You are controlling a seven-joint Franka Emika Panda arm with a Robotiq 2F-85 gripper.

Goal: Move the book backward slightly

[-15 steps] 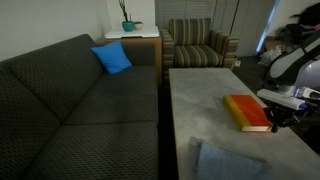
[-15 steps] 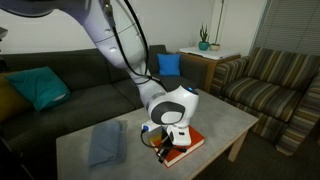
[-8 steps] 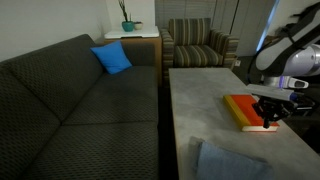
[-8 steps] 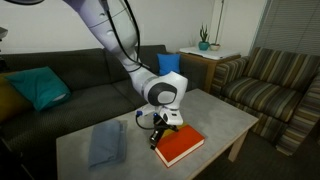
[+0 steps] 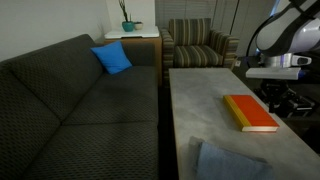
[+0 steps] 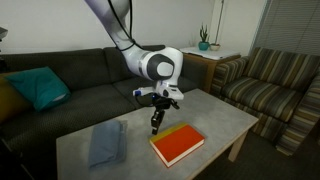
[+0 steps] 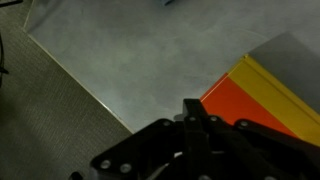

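Observation:
The orange-red book (image 5: 249,112) with a yellow spine lies flat on the light grey coffee table (image 5: 200,95). It also shows in an exterior view (image 6: 178,144) and in the wrist view (image 7: 262,102). My gripper (image 6: 154,124) hangs above the table, just off the book's corner on the side away from the sofa, and does not touch it. Its fingers point down and are pressed together with nothing between them, as the wrist view (image 7: 194,112) shows. In an exterior view the gripper (image 5: 284,100) is dark and partly cut off at the frame's edge.
A folded grey-blue cloth (image 6: 106,142) lies on the table near the book, also seen in an exterior view (image 5: 228,162). A dark sofa (image 5: 80,100) with a blue pillow (image 5: 112,58) runs along one side. A striped armchair (image 6: 268,82) stands beyond the table.
My gripper has risen from the book's edge to well above the table and drawn off to one side. The book lies uncovered and flat.

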